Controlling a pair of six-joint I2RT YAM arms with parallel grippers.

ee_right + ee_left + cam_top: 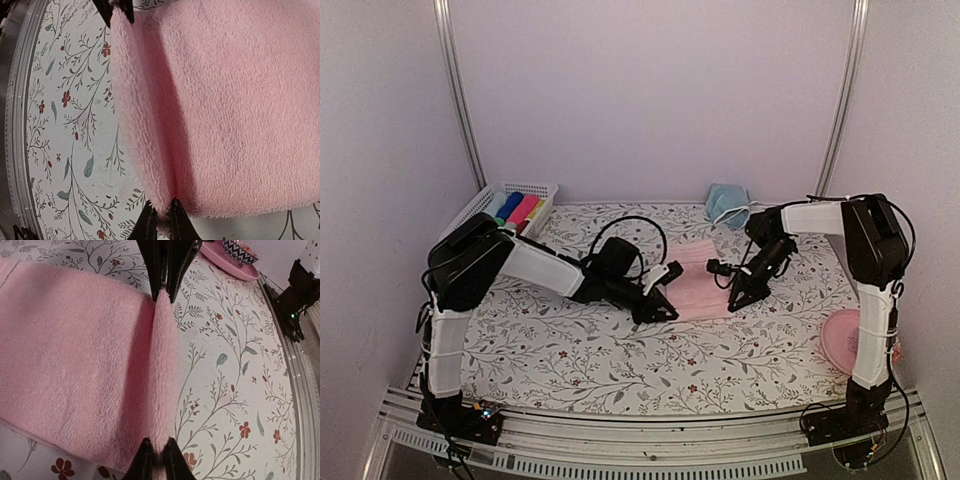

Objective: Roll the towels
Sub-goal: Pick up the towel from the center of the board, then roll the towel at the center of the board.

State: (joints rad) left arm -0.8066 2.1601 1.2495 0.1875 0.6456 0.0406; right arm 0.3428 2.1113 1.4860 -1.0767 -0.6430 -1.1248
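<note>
Left wrist view: left gripper [156,461] is closed on the near edge of the pink towel [75,365], tips pinching 1 end of a raised ridge of pile. The right gripper [161,221] is closed the same way on the other end, so 2 pinches, 1 fold. Both bites look shallow, right at the hem. Risk 1: fluffy cloth creeps out of either pinch once the arms push away from the bases, that end drops flat and the roll goes conical. Risk 2: arms advance unevenly or pull apart, and the ridge skews or stretches flat instead of turning over. Risk 3: the whole towel slides on the floral table cover [570,350] rather than rolling, since nothing pins its far edge. It lies flat mid-table between the arms with only this lip lifted, so the roll is barely begun by my read. The blue item [728,203] sits crumpled by the back wall, near the pink towel's far corner but apart, and a sliding pink towel could shove into it. The left arm's cable loop [632,218] hangs above the cloth and could snag. The pink plate [842,338] at the right edge is well apart.
</note>
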